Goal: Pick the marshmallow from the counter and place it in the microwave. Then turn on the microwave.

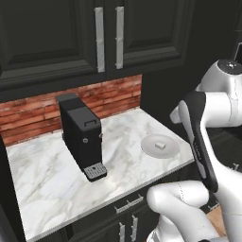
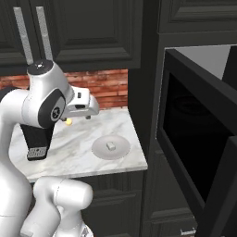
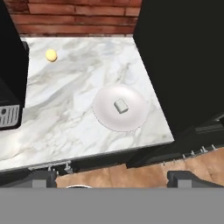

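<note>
The marshmallow (image 1: pixel 160 145) (image 2: pixel 111 146) (image 3: pixel 120 106), a tiny whitish cube, lies in the middle of a round grey plate (image 1: pixel 150 150) (image 2: pixel 98 151) (image 3: pixel 101 114) near the right end of the white marble counter (image 1: pixel 47 175) (image 2: pixel 78 148) (image 3: pixel 74 109). My gripper (image 2: pixel 76 115) (image 3: pixel 116 178) hangs open high above the counter's front edge, well clear of the plate, with nothing between its fingers. The microwave (image 2: pixel 185 120) is built into the dark column to the right, with its glass door swung open toward me.
A black coffee machine (image 1: pixel 82 137) (image 3: pixel 8 87) stands on the left half of the counter. A small yellow ball (image 2: pixel 69 121) (image 3: pixel 51 55) rests near the brick backsplash (image 1: pixel 108 99). Dark cabinets with silver handles (image 1: pixel 99 40) hang overhead. Wooden floor (image 3: pixel 131 175) shows below the counter.
</note>
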Controlling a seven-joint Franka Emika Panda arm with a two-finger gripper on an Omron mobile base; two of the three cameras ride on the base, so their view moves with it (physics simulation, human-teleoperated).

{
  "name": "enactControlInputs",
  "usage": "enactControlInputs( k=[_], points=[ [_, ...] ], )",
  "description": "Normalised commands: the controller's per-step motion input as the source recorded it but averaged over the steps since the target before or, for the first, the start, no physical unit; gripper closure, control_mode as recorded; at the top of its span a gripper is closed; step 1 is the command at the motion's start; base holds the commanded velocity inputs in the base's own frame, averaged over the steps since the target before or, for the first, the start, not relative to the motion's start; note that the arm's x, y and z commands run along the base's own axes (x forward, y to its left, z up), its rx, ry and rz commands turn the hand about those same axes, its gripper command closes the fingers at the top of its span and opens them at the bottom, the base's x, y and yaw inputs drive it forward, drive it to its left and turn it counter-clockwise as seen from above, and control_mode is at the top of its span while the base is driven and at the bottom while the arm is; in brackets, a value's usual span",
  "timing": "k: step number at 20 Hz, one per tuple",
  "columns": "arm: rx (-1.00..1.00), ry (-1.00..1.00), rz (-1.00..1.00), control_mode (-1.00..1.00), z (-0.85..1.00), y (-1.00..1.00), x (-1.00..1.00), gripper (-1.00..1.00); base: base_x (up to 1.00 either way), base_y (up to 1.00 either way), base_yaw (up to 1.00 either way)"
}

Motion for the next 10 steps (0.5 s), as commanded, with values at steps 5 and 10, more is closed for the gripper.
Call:
enactControlInputs(
  k=[5,10],
  points=[
    [-0.04,0.0,0.0,-1.0,-0.17,0.0,0.13,-1.0,0.0,0.0,0.0],
    [-0.03,0.0,0.0,-1.0,-0.14,0.0,0.13,-1.0,0.0,0.0,0.0]
  ],
)
